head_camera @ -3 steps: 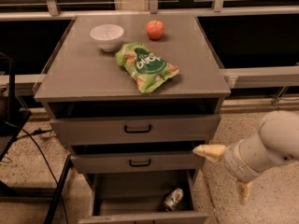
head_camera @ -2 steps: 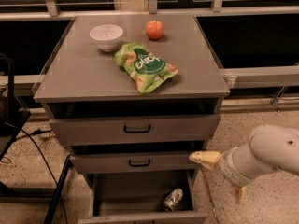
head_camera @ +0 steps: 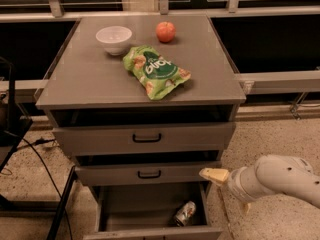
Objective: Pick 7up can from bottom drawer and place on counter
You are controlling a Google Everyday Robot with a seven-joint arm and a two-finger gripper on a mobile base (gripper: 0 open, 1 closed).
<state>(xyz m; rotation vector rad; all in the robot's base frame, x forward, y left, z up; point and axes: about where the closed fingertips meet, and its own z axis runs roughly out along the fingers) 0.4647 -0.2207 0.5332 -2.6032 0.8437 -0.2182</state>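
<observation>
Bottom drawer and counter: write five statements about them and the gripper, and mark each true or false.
1. The can is in the bottom drawer, near its right front corner. True.
2. The gripper holds the can. False: it hangs above and to the right of the can, by the drawer's right side, apart from it.
3. The bag lies on the counter. True.
4. The bowl sits in the bottom drawer. False: it stands on the counter, towards the back left.
5. The apple is on the counter, to the right of the bowl. True.
</observation>
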